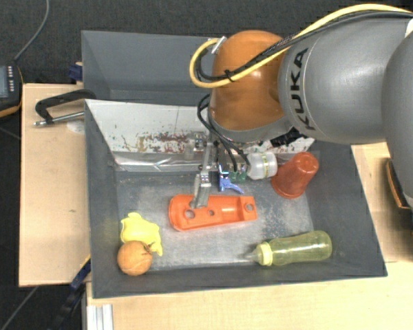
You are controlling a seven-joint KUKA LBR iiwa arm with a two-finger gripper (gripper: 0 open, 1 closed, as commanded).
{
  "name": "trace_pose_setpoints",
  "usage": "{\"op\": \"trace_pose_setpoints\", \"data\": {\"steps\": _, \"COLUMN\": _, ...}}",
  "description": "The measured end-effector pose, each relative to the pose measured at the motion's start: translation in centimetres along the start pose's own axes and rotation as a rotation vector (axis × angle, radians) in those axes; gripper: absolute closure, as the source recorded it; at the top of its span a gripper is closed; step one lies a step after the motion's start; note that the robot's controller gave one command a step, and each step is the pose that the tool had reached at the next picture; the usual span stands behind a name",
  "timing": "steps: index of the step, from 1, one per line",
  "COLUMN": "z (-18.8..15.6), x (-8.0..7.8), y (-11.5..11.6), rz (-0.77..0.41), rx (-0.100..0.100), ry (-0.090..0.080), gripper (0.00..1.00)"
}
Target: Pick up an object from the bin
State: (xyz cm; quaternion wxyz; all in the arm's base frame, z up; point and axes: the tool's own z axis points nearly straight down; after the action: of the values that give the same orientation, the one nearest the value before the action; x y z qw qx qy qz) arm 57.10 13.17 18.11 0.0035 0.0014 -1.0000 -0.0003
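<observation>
Camera view: gripper [208, 186] low over orange flat bracket [213, 213], centre of bin [100, 191]. Claw state cannot be told. Risk: the thin, flat part may skid along the floor and slip an off-centre pinch.

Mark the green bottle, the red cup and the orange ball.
green bottle [296, 247]: camera view, middle of its body.
red cup [296, 175]: camera view, its side wall.
orange ball [133, 258]: camera view, its centre.
</observation>
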Motion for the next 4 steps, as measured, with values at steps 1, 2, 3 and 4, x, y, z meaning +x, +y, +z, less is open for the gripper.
{"op": "trace_pose_setpoints", "data": {"steps": 1, "z": -0.5, "x": -0.1, "y": -0.1, "rz": 0.002, "rx": -0.001, "ry": -0.008, "gripper": 0.00}}
{"op": "trace_pose_setpoints", "data": {"steps": 2, "z": 7.2, "x": 1.9, "y": -2.2, "rz": -0.041, "rx": -0.002, "ry": -0.007, "gripper": 0.00}}
{"op": "trace_pose_setpoints", "data": {"steps": 3, "z": 8.8, "x": 2.7, "y": -2.8, "rz": -0.058, "rx": -0.001, "ry": -0.002, "gripper": 0.00}}
{"op": "trace_pose_setpoints", "data": {"steps": 4, "z": 5.9, "x": 2.1, "y": -5.2, "rz": 0.034, "rx": -0.004, "ry": -0.013, "gripper": 0.00}}
